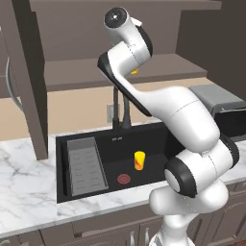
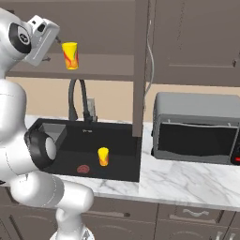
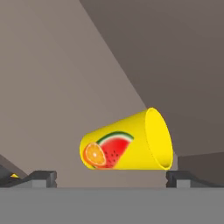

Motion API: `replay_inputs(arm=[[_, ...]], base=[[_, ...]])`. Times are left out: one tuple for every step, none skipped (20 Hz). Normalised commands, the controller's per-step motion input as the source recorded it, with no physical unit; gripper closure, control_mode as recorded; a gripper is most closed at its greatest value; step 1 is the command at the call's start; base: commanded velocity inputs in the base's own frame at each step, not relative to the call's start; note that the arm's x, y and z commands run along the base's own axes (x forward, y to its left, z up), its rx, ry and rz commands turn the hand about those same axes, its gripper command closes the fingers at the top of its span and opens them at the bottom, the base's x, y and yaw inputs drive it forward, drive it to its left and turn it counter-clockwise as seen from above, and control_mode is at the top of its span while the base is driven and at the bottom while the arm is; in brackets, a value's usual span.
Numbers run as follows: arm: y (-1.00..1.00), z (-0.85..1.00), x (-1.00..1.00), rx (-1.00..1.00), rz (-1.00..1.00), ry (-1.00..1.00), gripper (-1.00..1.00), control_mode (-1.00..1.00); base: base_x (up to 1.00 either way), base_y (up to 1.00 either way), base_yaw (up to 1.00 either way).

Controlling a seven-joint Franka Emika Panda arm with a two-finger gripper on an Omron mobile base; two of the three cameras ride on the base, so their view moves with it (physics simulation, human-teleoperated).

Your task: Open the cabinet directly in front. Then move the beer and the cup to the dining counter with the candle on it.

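Cabinet [image 2: 140,65] doors are open, one seen edge-on at the sink [image 2: 65,140]. Cup [image 2: 70,55] stands upright on the cabinet's lower shelf [image 2: 108,64], above the sink and faucet [image 2: 77,101]. Gripper [image 3: 109,177] sits level with that cup, jaws fully spread with the cup still ahead of the fingertips, not touching; holding nothing. Another yellow cup [image 1: 139,160] stands in the sink basin beside the red drain [image 1: 124,178]. Microwave [image 2: 197,129] on the bench [image 2: 187,183], right of the sink.

cup [image 3: 127,146]: yellow, watermelon-and-orange print | cabinet [image 2: 197,42]: dark grey-brown | sink [image 1: 158,137]: black, red drain | table [image 2: 187,185]: white marble, grey veins | microwave [image 2: 197,126]: grey, black door
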Motion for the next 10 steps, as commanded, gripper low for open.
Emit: replay_inputs(arm=[[0.0,0.0,0.05,0.0,0.0,0.0,-1.0,-1.0],[0.0,0.0,0.0,0.0,0.0,0.0,-1.0,-1.0],[-0.02,0.0,0.01,0.0,0.0,0.0,-1.0,-1.0],[-0.06,0.0,0.02,0.0,0.0,0.0,-1.0,-1.0],[-0.09,0.0,0.04,0.0,0.0,0.0,-1.0,-1.0],[-0.08,0.0,0.04,0.0,0.0,0.0,-1.0,-1.0],[-0.08,0.0,0.07,0.0,0.0,0.0,-1.0,-1.0],[-0.09,0.0,0.07,0.0,0.0,0.0,-1.0,-1.0],[-0.09,0.0,0.11,0.0,0.0,0.0,-1.0,-1.0],[-0.09,0.0,0.09,0.0,0.0,0.0,-1.0,-1.0]], base=[[0.0,0.0,0.0],[0.0,0.0,0.0],[0.0,0.0,0.0],[0.0,0.0,0.0],[0.0,0.0,0.0],[0.0,0.0,0.0],[0.0,0.0,0.0],[0.0,0.0,0.0],[0.0,0.0,0.0],[0.0,0.0,0.0]])
